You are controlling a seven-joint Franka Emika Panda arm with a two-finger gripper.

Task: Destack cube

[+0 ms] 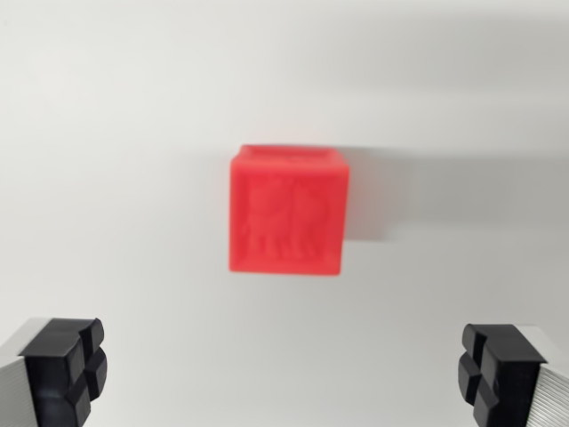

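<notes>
- While the gripper (283,374) hangs with fingers wide apart, holding nothing, the red cube (287,212) sits ahead, centred from left to right.
- Descending straight could miss it or knock it off whatever lies beneath.

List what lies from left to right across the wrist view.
Left finger → red cube → right finger, all over a white table.

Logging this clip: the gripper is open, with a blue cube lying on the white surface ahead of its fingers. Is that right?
Not quite. In the wrist view the cube is red, not blue. The rest holds: the gripper is open, and the cube lies on the white surface ahead of the fingers.
</notes>
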